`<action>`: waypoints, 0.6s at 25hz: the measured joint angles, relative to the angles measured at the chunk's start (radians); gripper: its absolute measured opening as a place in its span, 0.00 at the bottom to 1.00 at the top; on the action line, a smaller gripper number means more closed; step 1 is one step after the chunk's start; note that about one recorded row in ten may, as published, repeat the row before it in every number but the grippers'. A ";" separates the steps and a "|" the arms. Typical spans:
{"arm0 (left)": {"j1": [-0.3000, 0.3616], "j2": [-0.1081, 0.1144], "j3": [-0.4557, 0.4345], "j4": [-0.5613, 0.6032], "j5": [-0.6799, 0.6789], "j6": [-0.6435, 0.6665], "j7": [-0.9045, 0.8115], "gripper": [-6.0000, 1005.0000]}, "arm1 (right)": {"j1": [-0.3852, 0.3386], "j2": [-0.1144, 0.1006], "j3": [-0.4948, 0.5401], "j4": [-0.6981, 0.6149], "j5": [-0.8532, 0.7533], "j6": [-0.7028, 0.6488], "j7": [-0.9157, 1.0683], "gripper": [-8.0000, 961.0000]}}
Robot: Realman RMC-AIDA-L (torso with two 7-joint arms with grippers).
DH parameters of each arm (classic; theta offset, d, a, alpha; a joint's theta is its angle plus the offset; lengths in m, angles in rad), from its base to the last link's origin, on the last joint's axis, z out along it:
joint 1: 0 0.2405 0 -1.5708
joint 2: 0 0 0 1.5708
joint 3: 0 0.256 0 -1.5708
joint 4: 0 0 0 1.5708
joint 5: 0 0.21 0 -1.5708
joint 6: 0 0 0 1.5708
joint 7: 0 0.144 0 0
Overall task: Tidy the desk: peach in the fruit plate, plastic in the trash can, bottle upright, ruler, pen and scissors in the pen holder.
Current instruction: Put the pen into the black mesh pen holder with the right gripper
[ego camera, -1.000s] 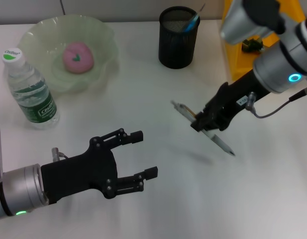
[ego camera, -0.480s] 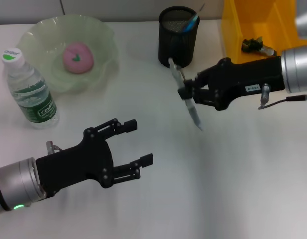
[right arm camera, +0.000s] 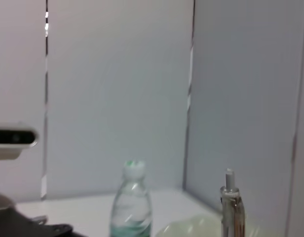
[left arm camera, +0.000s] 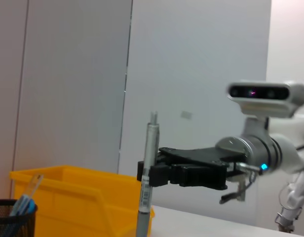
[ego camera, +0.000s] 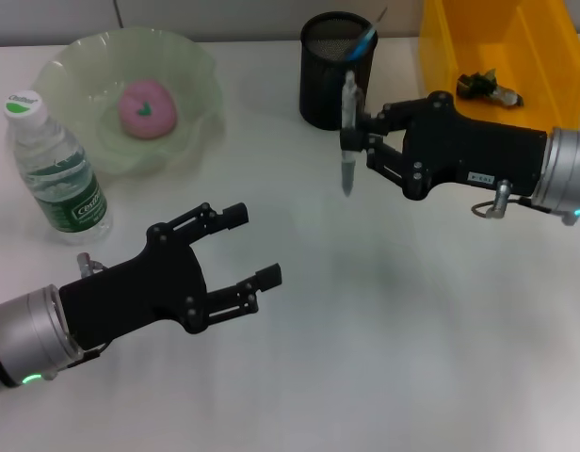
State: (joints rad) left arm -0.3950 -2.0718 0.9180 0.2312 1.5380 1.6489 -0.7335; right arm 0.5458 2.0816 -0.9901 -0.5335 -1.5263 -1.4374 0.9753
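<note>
upright, slim silver pen (ego camera: 347,132), clamped in right end effector (ego camera: 358,148)

head downward; wrists level, sharing pen (left arm camera: 148,168)

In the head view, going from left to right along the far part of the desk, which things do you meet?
Water bottle → green fruit plate holding the peach → black pen holder → yellow bin.
</note>
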 joint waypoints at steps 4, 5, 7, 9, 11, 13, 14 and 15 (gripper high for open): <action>0.000 -0.001 -0.005 -0.009 -0.015 -0.005 0.009 0.81 | 0.006 0.002 0.000 0.102 0.085 0.000 -0.152 0.14; -0.002 -0.001 -0.006 -0.010 -0.019 -0.006 0.010 0.81 | 0.008 0.003 -0.002 0.110 0.087 0.000 -0.160 0.14; -0.003 -0.001 -0.005 -0.011 -0.022 -0.006 0.010 0.81 | 0.013 0.003 -0.006 0.119 0.089 0.000 -0.165 0.14; -0.003 -0.001 -0.005 -0.011 -0.027 -0.006 0.010 0.81 | 0.020 0.003 -0.008 0.129 0.089 0.001 -0.168 0.14; -0.004 -0.001 -0.005 -0.011 -0.030 -0.006 0.010 0.81 | 0.025 0.003 -0.008 0.135 0.087 0.007 -0.174 0.14; -0.004 0.000 -0.005 -0.011 -0.033 -0.007 0.010 0.81 | 0.027 0.003 -0.008 0.139 0.086 0.019 -0.195 0.14; -0.003 0.000 -0.005 -0.011 -0.033 -0.007 0.010 0.81 | 0.028 0.003 -0.009 0.141 0.086 0.023 -0.209 0.14; -0.003 0.000 -0.005 -0.011 -0.034 -0.008 0.010 0.81 | 0.028 0.003 -0.009 0.144 0.086 0.029 -0.242 0.14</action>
State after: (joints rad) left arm -0.3982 -2.0723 0.9127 0.2206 1.5037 1.6413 -0.7230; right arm 0.5741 2.0849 -0.9988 -0.3899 -1.4399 -1.4087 0.7330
